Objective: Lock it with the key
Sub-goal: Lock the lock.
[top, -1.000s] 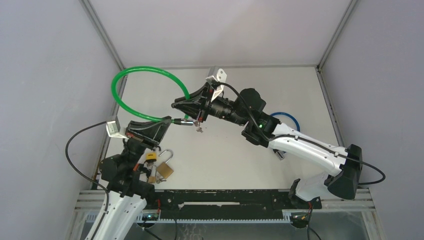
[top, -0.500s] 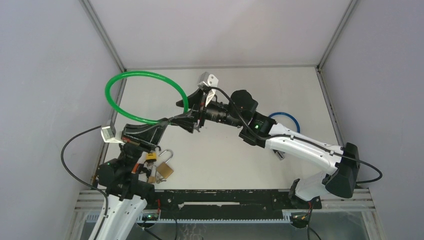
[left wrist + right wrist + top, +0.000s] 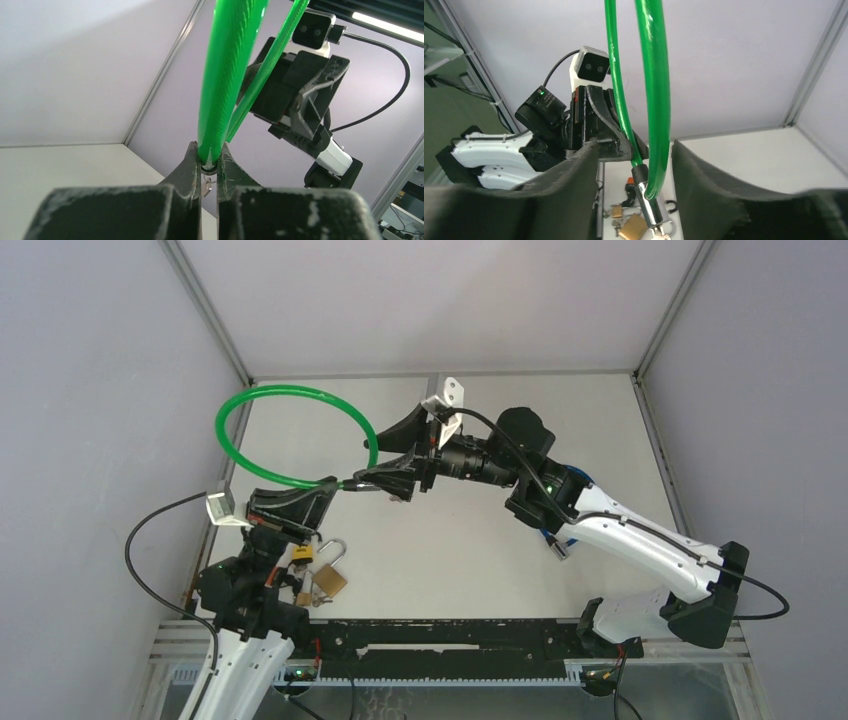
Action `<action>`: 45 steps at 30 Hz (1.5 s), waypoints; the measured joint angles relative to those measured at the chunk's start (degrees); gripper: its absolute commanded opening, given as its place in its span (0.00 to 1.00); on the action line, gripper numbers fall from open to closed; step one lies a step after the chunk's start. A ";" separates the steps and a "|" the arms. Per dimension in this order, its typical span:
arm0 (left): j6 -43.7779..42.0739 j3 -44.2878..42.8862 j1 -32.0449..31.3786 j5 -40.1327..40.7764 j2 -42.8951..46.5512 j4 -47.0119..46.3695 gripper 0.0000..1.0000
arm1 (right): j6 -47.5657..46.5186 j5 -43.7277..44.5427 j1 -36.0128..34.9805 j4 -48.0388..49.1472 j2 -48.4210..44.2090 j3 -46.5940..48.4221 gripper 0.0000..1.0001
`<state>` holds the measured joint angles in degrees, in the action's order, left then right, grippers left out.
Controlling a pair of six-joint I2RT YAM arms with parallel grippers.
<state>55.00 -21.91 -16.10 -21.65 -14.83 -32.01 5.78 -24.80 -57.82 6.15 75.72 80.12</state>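
Note:
A green cable lock hangs in the air as a loop over the table's left side. My left gripper is shut on its cable just above the silver lock barrel. In the left wrist view the cable rises from between the closed fingertips of that gripper, and a small key dangles below them. My right gripper is open, its fingers standing either side of the cable and barrel without touching them, as the right wrist view of that gripper shows.
Brass padlocks and loose keys lie on the table beside the left arm's base. A blue cable lock lies mostly hidden under the right arm. The enclosure walls stand close on the left, back and right.
My right gripper has opened and let go of the lock's end. The right arm has drawn back a little to the right. The left gripper keeps its hold on the cable.

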 measured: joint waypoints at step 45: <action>0.50 -0.04 4.11 0.31 3.87 -0.44 0.00 | -18.51 -3.13 -1.27 -14.88 -1.09 -2.89 0.72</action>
<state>55.51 -21.96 -11.99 -21.34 -10.96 -32.45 -12.73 -27.92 -59.09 -8.73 74.63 77.23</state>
